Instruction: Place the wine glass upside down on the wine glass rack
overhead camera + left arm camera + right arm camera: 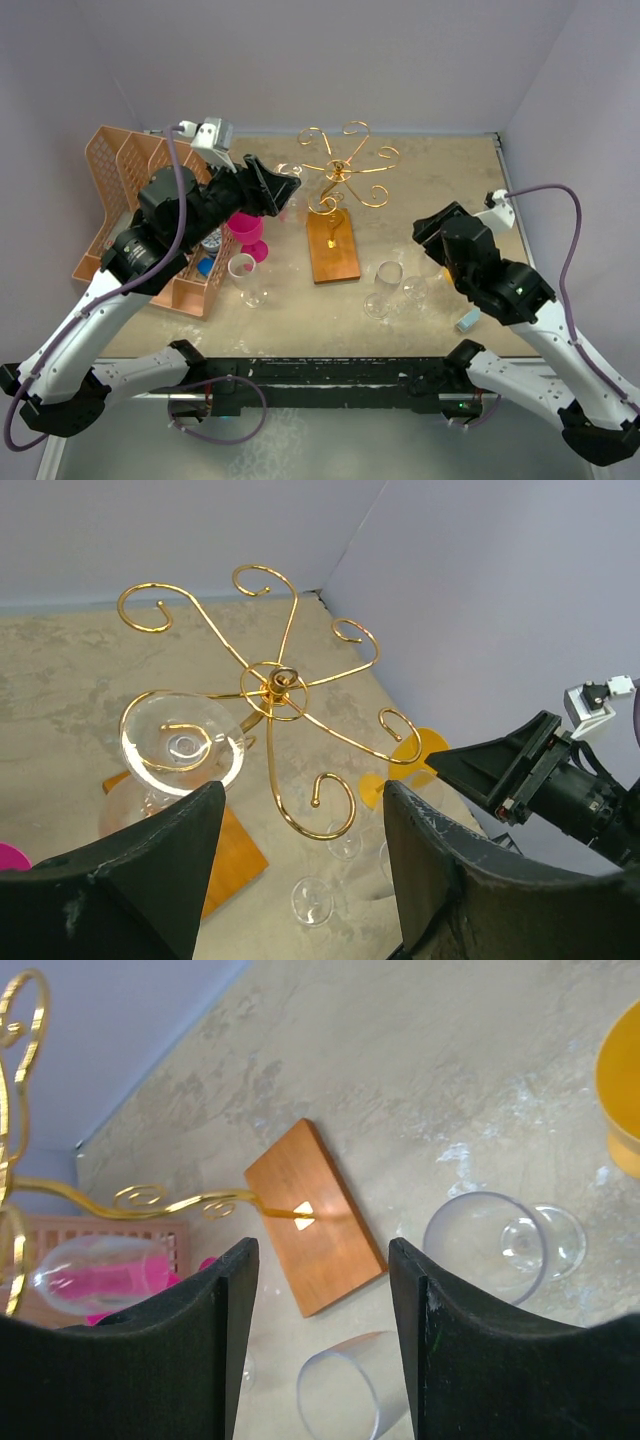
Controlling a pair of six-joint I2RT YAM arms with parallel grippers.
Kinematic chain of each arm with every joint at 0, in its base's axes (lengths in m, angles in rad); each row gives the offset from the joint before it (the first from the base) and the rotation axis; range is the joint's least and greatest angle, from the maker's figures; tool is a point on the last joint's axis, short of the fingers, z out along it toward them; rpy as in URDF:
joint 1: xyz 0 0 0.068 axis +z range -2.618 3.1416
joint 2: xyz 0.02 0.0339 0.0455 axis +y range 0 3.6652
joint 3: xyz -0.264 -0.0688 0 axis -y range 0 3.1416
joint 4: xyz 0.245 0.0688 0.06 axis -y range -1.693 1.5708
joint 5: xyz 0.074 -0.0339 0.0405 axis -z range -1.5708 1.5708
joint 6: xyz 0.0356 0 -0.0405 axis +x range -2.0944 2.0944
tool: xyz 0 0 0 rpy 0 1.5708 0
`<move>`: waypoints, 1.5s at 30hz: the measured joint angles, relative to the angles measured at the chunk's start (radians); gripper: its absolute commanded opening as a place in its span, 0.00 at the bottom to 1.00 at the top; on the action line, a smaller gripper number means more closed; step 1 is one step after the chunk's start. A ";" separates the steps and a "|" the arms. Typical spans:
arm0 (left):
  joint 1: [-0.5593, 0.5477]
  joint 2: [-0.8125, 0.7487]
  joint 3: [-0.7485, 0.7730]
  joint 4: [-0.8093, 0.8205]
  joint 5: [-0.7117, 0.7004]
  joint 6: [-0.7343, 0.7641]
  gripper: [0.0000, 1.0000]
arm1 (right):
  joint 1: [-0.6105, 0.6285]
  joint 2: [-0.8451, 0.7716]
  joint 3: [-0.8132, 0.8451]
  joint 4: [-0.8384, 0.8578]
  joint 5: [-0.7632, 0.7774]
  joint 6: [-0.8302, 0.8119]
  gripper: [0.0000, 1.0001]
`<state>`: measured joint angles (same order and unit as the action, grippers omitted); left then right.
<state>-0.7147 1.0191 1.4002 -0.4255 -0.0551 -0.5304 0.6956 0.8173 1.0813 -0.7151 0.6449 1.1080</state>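
- Top view: the wine glass rack [340, 172] stands mid-table on its wooden base [333, 250], and the left gripper [272, 190] hangs just beside the left-hand spirals, since that is the arm serving the rack
- The wine glass [292, 203] shows only faintly under one left spiral, so this view cannot tell whether the rack carries it
- The right gripper [432, 228] is moving over on the right, its fingers closing; spare clear glasses [385, 290] rest near it, and pink cups [245, 230] sit beside the peach organiser [120, 190] on the left
- Left wrist view: the wine glass [180, 745] is upside down, foot uppermost at one curled arm of the rack and bowl below, which is how such a curl bears a glass
- The left fingers [150, 870] stand wide apart with nothing between them, on the near side of the glass and not touching it; the glass seems to hang on the rack alone, so the placing looks done bar a careful retreat
- Right wrist view: the right fingers [200, 1340] are apart and empty above the table near the wooden base; the hung glass shows at the far left with pink behind it, and a yellow object [622, 1090] sits at the right edge
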 measured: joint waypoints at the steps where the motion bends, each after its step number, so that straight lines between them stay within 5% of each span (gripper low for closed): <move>1: 0.000 0.000 -0.003 0.001 0.000 0.001 0.62 | 0.000 0.000 -0.011 -0.001 0.014 0.004 0.55; 35: 0.000 -0.025 -0.007 0.015 -0.043 0.001 0.62 | 0.000 0.059 -0.127 -0.020 0.047 0.205 0.35; 45: 0.000 -0.031 -0.007 0.022 -0.050 0.001 0.62 | 0.000 0.091 -0.134 -0.011 0.063 0.237 0.03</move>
<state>-0.7147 0.9878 1.3930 -0.4038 -0.1051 -0.5293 0.6956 0.9081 0.9470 -0.7261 0.7078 1.3453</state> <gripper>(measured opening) 0.620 0.124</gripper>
